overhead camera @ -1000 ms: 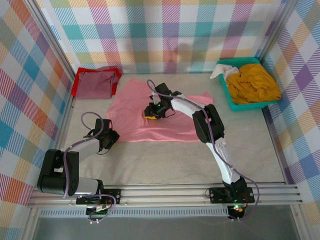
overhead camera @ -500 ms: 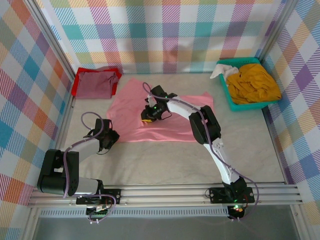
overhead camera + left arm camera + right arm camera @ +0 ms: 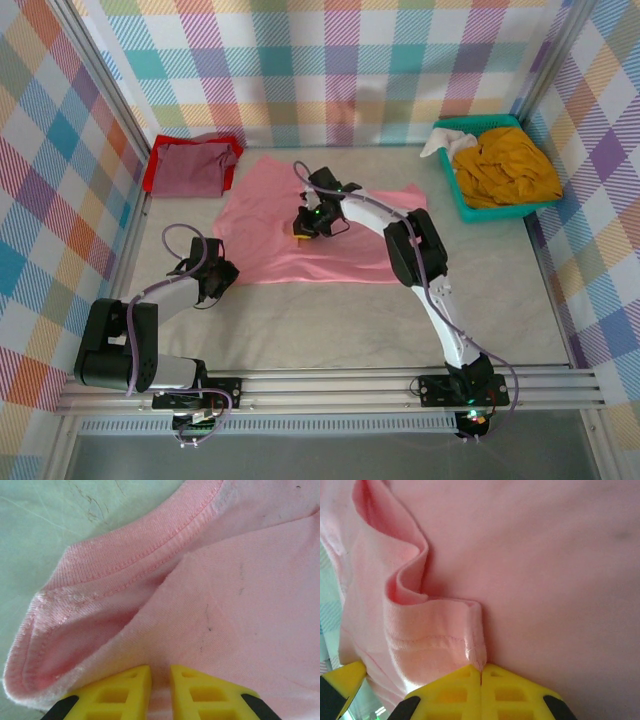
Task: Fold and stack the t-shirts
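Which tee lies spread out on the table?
The pink tee, in the middle. The maroon tee lies folded at the far left corner; the mustard tee is bunched in the basket.

High overhead view, wrist views close, all sharing pink t-shirt (image 3: pixel 260 230)

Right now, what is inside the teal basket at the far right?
In the basket lies a crumpled yellow t-shirt, with a white cloth at its far left corner. Whatever is beneath them is covered, so I cannot tell.
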Controlling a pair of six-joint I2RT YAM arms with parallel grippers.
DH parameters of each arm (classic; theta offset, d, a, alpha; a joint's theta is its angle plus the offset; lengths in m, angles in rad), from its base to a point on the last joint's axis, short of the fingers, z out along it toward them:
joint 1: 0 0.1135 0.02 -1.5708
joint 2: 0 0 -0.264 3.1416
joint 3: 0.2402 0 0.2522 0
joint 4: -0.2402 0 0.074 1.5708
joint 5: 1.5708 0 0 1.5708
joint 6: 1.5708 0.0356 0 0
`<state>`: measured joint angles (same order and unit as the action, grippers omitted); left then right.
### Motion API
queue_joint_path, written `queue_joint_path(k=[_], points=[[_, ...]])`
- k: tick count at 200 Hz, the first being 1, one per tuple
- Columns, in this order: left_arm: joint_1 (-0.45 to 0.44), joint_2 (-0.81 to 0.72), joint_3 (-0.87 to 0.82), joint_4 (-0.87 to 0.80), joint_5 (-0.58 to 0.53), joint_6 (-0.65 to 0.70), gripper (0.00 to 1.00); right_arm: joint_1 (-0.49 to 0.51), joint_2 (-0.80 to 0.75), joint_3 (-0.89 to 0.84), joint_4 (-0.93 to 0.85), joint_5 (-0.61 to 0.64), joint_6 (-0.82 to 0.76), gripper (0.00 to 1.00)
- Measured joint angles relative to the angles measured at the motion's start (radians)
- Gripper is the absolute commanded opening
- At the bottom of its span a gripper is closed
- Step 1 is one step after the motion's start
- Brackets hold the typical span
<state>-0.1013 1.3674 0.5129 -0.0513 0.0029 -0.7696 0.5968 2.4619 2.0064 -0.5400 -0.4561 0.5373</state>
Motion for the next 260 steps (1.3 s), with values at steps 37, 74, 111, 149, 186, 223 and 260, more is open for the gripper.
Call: queue_joint_path(k=[37,74,111,149,186,223,260], points=[[0.000,0.000,0.000,0.000,0.000,0.000,0.20,-0.016,-0.019,0.006,-0.009,0.035,-0.003,0.00],[0.000,-0.004,0.000,-0.003,-0.005,0.000,0.20,-0.015,-0.019,0.027,-0.046,0.066,-0.004,0.33],[0.000,-0.031,0.001,-0.056,-0.023,0.008,0.21,-0.015,-0.120,-0.119,-0.032,0.113,-0.015,0.39],[0.002,-0.048,0.007,-0.114,-0.046,0.025,0.21,-0.029,-0.512,-0.573,0.042,0.208,-0.024,0.34],[0.031,-0.050,0.000,-0.115,-0.047,0.018,0.21,-0.183,-0.813,-0.931,0.104,0.251,0.026,0.10],[0.059,-0.050,-0.002,-0.107,-0.037,0.002,0.20,-0.351,-0.830,-1.108,0.088,0.302,0.032,0.00],[0.061,-0.054,-0.005,-0.107,-0.032,-0.004,0.20,-0.381,-0.816,-1.139,0.108,0.310,0.027,0.00]])
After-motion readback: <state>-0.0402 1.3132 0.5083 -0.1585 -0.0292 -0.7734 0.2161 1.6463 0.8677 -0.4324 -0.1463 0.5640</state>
